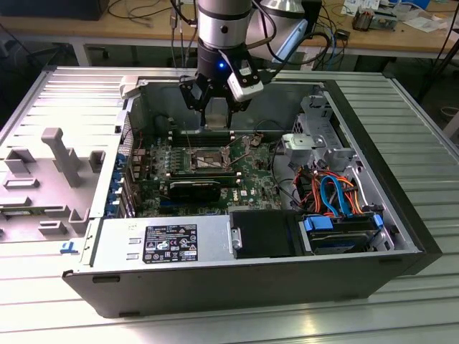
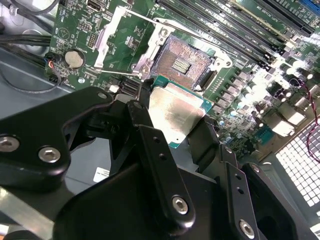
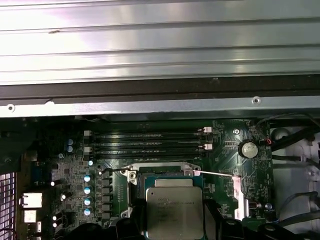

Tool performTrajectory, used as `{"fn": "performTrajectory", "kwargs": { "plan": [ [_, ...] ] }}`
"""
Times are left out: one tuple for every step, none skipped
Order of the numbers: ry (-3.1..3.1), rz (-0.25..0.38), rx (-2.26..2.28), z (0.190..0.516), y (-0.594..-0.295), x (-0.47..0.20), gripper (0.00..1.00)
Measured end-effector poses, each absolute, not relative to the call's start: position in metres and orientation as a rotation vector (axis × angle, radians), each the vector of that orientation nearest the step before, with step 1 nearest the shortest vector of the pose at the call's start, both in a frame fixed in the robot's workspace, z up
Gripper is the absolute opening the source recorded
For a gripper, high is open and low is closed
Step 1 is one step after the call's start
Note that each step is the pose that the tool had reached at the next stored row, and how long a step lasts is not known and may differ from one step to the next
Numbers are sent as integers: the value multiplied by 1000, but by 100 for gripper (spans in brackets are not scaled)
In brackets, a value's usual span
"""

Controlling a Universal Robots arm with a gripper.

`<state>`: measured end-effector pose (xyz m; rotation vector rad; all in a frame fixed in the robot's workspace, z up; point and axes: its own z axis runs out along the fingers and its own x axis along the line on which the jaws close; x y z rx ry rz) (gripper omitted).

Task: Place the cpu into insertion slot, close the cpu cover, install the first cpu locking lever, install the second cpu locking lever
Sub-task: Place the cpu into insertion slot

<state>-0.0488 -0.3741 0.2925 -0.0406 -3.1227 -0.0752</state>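
In the exterior view the gripper [image 1: 215, 118] hangs over the slot [image 1: 206, 159] on the green board [image 1: 251, 179], inside the open case [image 1: 401, 215]. A label [image 1: 171, 244] on the grey box [image 1: 122, 247] at the case's near edge carries print too small to read.

In the second wrist view the black fingers [image 2: 150, 145] are clamped on the cpu [image 2: 176, 110], held just beside the slot and not seated. The cover [image 2: 107, 37] lies flipped open next to the slot.

In the first wrist view the cpu [image 3: 175, 210] carries lines of print on its top; in the second wrist view this top looks like bare metal.
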Motion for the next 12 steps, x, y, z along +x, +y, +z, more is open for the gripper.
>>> {"fn": "performTrajectory", "kwargs": {
  "plan": [
    [-3123, -75, -41, 292, -374, -49, 55],
    [-3123, -75, -41, 292, -375, -50, 55],
    [-3123, -74, -41, 291, -375, -50, 55],
    [-3123, -74, -41, 291, -375, -51, 55],
    [-3123, -73, -41, 291, -376, -52, 55],
    [-3123, -73, -41, 290, -376, -52, 55],
    [-3123, -72, -41, 290, -376, -54, 55],
    [-3123, -71, -41, 289, -377, -55, 55],
    [-3123, -71, -41, 289, -377, -56, 55],
    [-3123, -71, -40, 289, -377, -56, 55],
    [-3123, -71, -40, 289, -377, -56, 55],
    [-3123, -71, -41, 289, -377, -56, 55]
  ]
}}
